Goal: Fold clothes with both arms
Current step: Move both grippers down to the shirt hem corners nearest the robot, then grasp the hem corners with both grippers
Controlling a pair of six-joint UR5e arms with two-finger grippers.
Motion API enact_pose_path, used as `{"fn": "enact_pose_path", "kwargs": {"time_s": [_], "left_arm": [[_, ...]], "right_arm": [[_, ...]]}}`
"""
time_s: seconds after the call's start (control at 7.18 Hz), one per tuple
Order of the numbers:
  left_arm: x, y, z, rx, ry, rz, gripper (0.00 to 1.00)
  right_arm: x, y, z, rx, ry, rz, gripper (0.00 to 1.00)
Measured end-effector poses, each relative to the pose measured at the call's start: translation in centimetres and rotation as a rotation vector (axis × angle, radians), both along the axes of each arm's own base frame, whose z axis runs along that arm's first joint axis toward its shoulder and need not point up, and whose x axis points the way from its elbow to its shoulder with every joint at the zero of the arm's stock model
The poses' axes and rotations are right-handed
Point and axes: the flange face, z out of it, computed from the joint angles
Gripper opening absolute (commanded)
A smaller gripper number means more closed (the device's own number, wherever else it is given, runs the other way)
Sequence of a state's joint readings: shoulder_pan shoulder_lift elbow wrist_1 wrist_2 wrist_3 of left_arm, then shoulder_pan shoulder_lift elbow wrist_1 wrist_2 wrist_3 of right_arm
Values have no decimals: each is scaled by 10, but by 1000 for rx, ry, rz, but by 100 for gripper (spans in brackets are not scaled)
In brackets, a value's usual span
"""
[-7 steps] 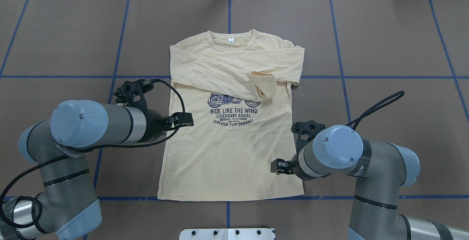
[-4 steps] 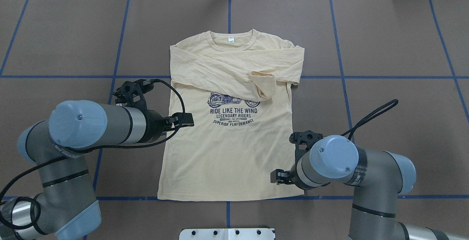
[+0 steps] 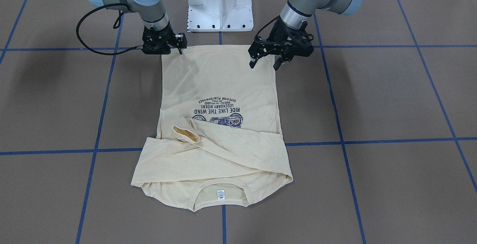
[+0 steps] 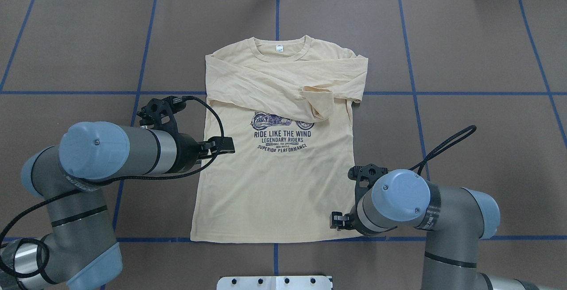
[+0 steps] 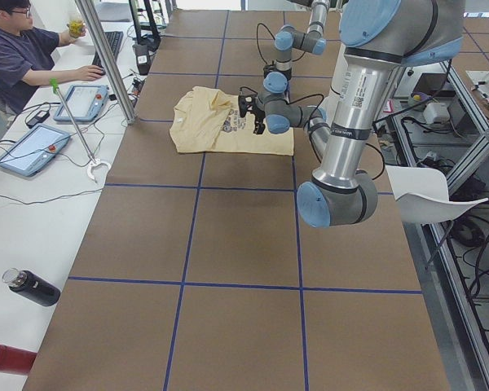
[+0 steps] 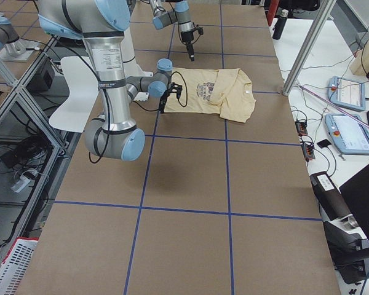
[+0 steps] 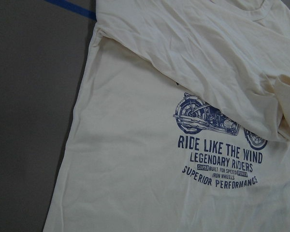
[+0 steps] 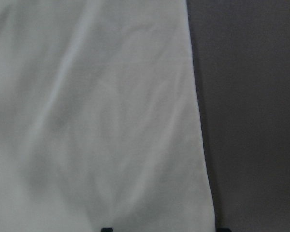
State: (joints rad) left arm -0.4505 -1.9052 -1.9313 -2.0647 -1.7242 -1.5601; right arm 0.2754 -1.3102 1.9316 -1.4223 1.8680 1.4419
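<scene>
Right pincer [image 4: 336,221], fingers spread, straddles the shirt's [image 3: 220,84] hem corner beneath it; left pincer [image 3: 264,65], likewise spread, hovers above the shirt's side.

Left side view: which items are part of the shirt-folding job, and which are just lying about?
Job: T-shirt, left pincer, right pincer.
Lying about: black bottle, red bottle, tablets on the side bench.

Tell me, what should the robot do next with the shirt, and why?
Probably bring the left gripper back and down to its bottom corner of the T-shirt. The right gripper already sits open at its hem corner, while the left one hangs open higher up the side. Both corners likely need gripping.
</scene>
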Motion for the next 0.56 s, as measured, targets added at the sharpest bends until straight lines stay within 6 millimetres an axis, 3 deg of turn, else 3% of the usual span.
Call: {"fn": "enact_pose_path", "kwargs": {"time_s": [0.28,0.42,0.56], "left_arm": [[1,1,0,0,0,2,99],[1,2,0,0,0,4,99],[2,2,0,0,-1,5,99]], "right_arm": [[3,0,7,-6,10,-1,49],[4,1,8,-6,13,-1,40],[5,0,9,-7,14,0,22]]}}
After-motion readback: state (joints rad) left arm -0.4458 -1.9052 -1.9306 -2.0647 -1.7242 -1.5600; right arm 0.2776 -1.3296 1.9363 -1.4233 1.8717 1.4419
